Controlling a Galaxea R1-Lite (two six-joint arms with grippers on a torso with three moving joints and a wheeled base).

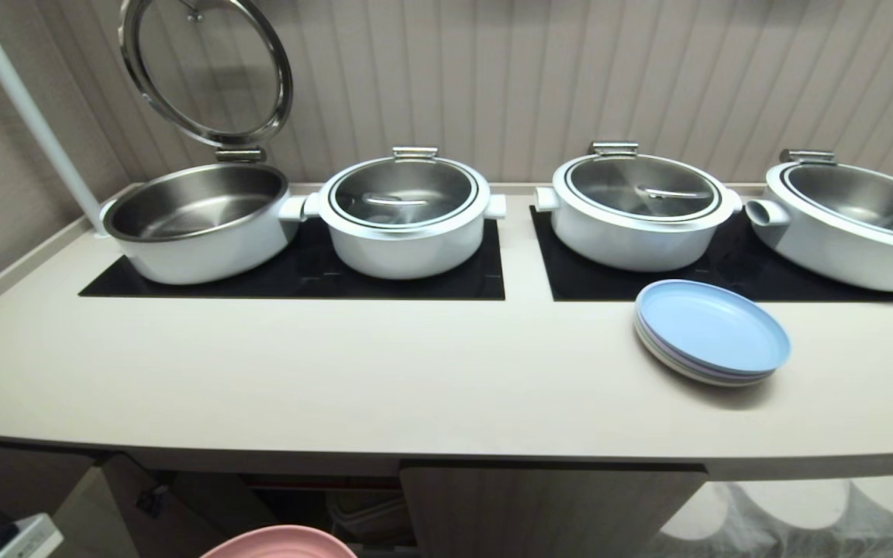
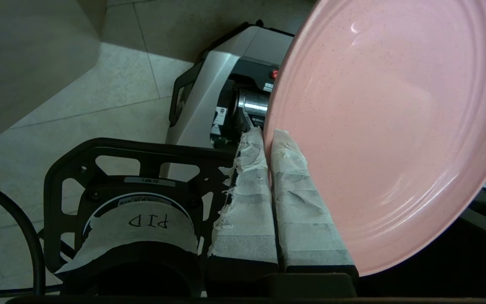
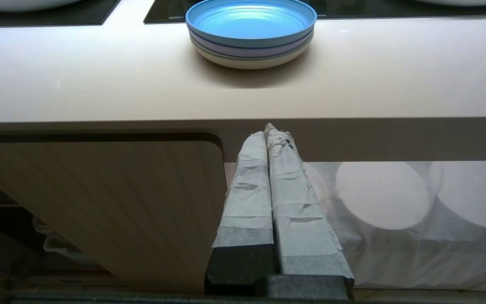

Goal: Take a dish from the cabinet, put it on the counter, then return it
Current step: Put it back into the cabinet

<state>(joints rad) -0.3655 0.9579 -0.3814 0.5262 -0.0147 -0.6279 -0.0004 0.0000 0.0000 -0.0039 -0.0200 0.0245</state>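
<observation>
pink dish (image 1: 280, 542) edge shows below the counter (image 1: 338, 387) front.

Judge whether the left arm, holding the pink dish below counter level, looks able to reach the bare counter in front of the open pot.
Probably yes. The left end effector is shut on the pink dish; the counter ahead shows nothing lying there, and the blue plates sit well to the right.

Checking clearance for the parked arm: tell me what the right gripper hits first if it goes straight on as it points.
Likely the counter's front edge: the shut right gripper points at it, though the gap is unclear.
</observation>
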